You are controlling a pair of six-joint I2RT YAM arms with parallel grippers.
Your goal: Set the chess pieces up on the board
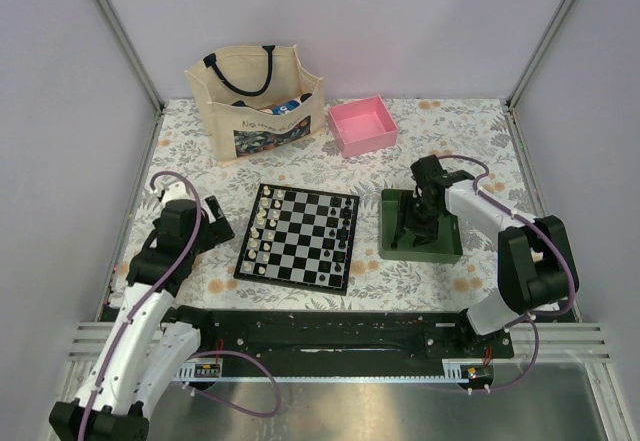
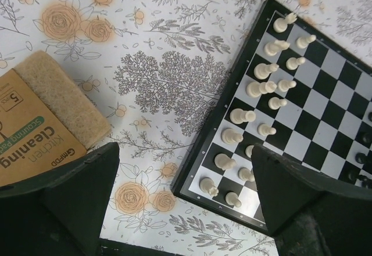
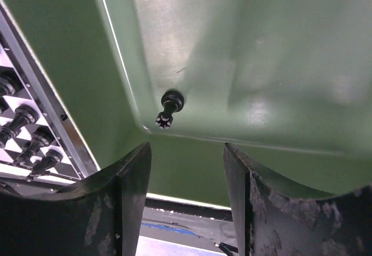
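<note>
Right wrist view: black chess piece (image 3: 169, 108) in a corner of the green tray (image 3: 273, 58).
It lies tipped just ahead of the right gripper (image 3: 185, 154), jaws parted, gripping nothing.

Top camera overlooks everything; both close, downward wrist cameras share the board (image 2: 325, 111).

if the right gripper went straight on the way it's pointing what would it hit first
Most likely the floor of the green tray, close beside the black chess piece lying there. The open right gripper aims just right of it, though depth is unclear.
</note>
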